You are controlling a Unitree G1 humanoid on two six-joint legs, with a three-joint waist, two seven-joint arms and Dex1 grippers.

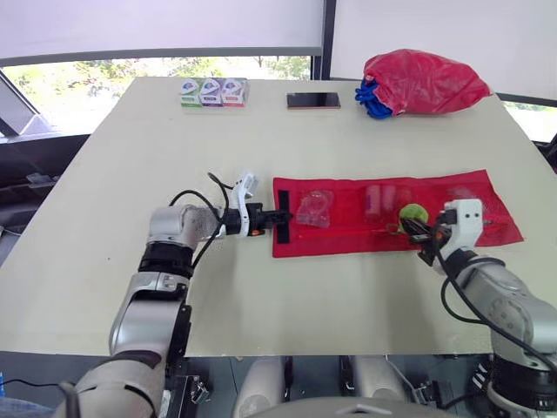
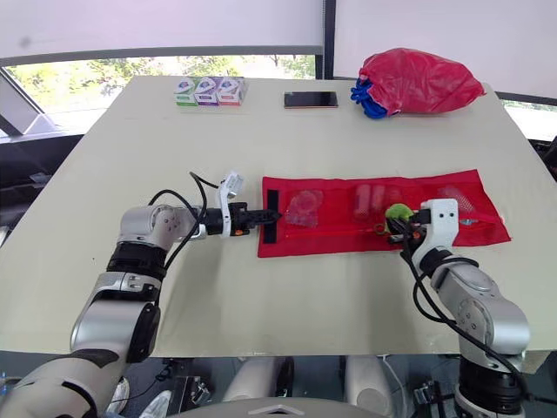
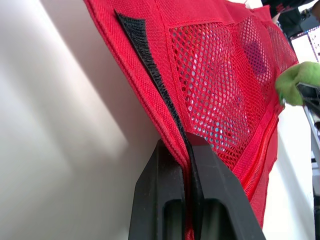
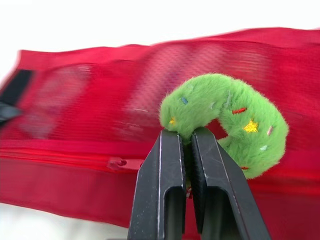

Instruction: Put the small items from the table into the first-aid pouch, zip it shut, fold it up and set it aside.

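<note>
The red first-aid pouch (image 1: pixel 392 213) lies unfolded flat across the table's middle, its mesh pockets holding small items. My left gripper (image 1: pixel 277 217) is shut on the pouch's left edge by the black velcro strip (image 3: pixel 142 55). A fuzzy green ring toy (image 4: pixel 235 120) with coloured speckles hangs over the pouch near its front edge, and my right gripper (image 1: pixel 411 228) is shut on it. The red zipper pull (image 4: pixel 118 162) lies just left of the right gripper's fingers.
At the table's far edge sit three small boxes (image 1: pixel 213 91), a phone (image 1: pixel 313 101), and a red bag with blue gloves (image 1: pixel 422 83). The table's front edge runs beneath both arms.
</note>
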